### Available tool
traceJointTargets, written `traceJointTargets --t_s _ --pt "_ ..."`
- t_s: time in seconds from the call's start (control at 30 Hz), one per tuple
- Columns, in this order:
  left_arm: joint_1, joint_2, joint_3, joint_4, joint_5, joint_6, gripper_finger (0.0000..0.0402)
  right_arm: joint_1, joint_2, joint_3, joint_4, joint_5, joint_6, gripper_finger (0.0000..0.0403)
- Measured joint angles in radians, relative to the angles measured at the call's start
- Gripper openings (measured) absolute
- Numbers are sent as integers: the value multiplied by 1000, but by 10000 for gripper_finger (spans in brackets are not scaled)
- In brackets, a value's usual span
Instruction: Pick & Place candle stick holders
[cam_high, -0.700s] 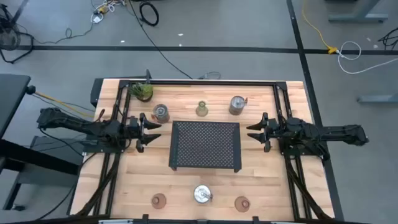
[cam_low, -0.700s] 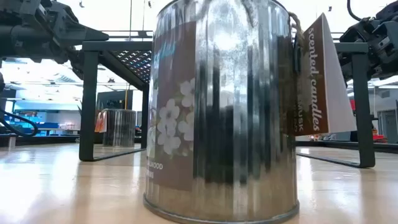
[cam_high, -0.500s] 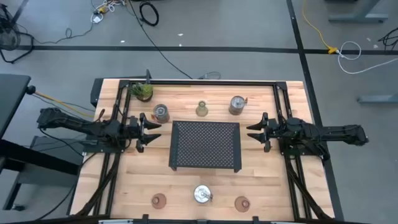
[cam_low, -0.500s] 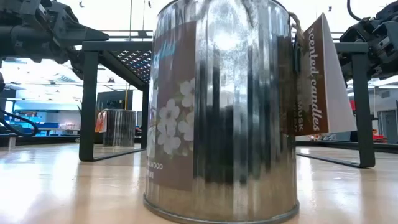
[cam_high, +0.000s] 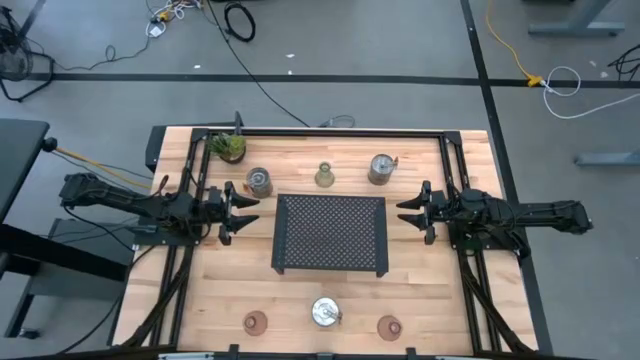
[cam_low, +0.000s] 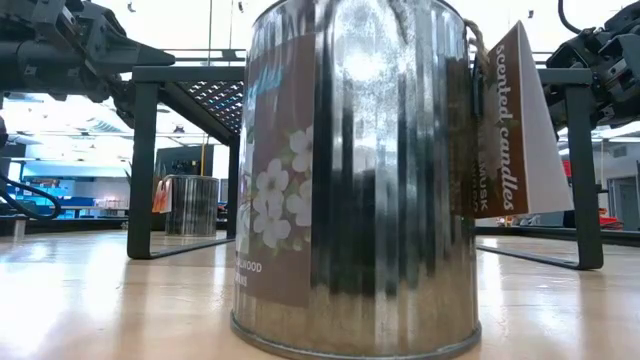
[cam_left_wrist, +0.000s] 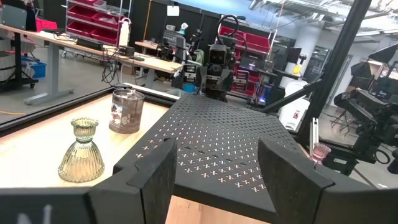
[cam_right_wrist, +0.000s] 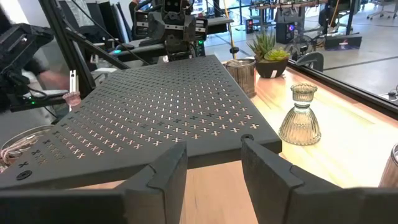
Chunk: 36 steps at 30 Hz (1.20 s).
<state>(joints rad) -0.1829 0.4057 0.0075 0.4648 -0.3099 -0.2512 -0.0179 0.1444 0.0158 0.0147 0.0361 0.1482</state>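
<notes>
We see the left gripper (cam_high: 247, 201) and right gripper (cam_high: 409, 211) parted and empty, flanking the mesh tray (cam_high: 331, 233) mid-table. One candle stick holder lines the far edge, two (cam_high: 323, 313) the near edge.

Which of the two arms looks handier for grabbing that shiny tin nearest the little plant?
Probably the left. The left gripper hangs open right beside that silver tin, while the right gripper, also open, sits across the black mesh tray.

Left tool (cam_left_wrist: 214, 177) open beside black mesh tray (cam_left_wrist: 224, 146); olive glass holder (cam_left_wrist: 81, 150) and silver cup (cam_left_wrist: 126, 111) beside it on worktop (cam_left_wrist: 37, 146).
</notes>
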Motion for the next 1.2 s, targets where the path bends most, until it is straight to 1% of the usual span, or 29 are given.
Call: traceJointTargets --t_s 0.67,0.9,1.0,1.1,1.2 --pt "0 0 0 1 0 0 227 0 0 0 0 0 0 152" --pt "0 0 0 24 -90 0 227 0 0 0 0 0 0 152" --pt "0 0 0 43 -104 0 227 0 0 0 0 0 0 152" --pt "0 0 0 80 -120 -82 227 0 0 0 0 0 0 152" --pt "0 0 0 98 -195 -238 227 0 0 0 0 11 -25 152"
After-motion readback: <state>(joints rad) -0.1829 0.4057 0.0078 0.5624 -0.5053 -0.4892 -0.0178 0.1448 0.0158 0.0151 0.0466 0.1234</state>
